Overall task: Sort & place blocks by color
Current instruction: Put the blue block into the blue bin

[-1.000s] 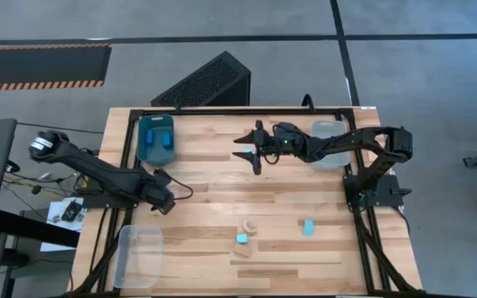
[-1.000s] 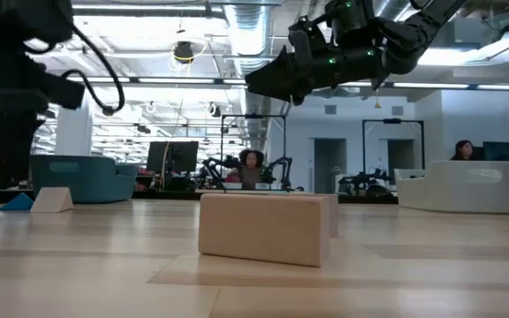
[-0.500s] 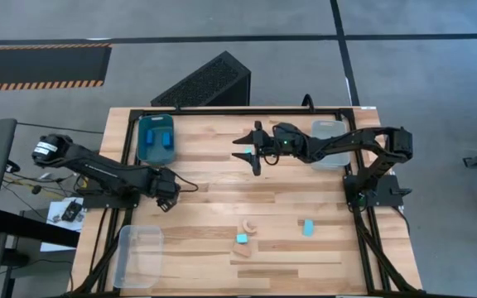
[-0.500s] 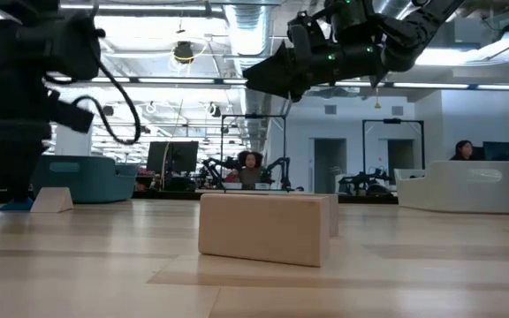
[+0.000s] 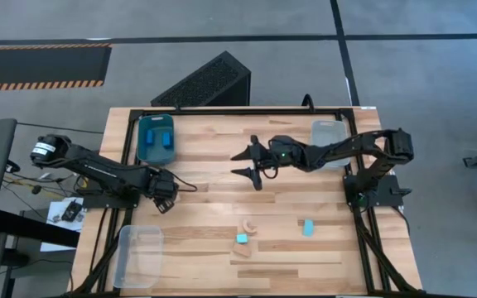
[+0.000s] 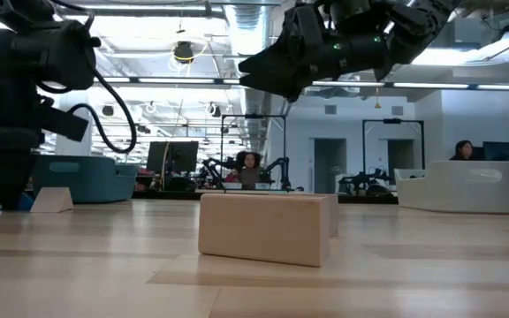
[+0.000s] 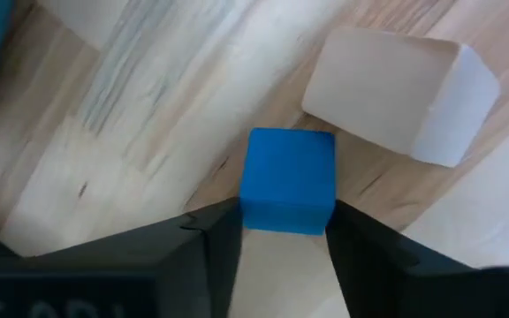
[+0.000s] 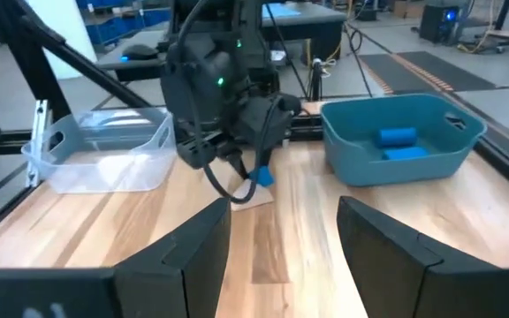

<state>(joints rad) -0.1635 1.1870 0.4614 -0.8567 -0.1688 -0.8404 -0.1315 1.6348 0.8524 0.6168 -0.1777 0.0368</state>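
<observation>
A dark blue block [image 7: 288,177] lies on the table's left part beside a pale tan block [image 7: 396,93]. My left gripper [image 5: 166,197] points down over it, its fingers closed on the block's sides. Both blocks also show in the right wrist view, the blue block [image 8: 262,177] below that gripper. My right gripper [image 5: 249,163] hovers open above the table's middle, holding nothing. A tan arch [image 5: 247,225], a cyan block [image 5: 242,238], a tan flat block [image 5: 247,251] and a second cyan block [image 5: 307,228] lie near the front. My left gripper pinches the blue block by two opposite side faces [image 7: 244,208] between its two fingers, at their free ends. The fingers come from above, pointing down. The block rests flat on the table, one corner close to the tan block.
A teal bin [image 5: 156,136] holding blue blocks stands at the far left. One clear bin [image 5: 139,255] sits at the near left corner, another clear bin [image 5: 330,136] at the far right under the right arm. A large tan block [image 6: 268,228] fills the low view's foreground.
My left gripper has sunk toward the table, coming down over the blue block. My right gripper has swung level toward the table's near edge, staying open.
</observation>
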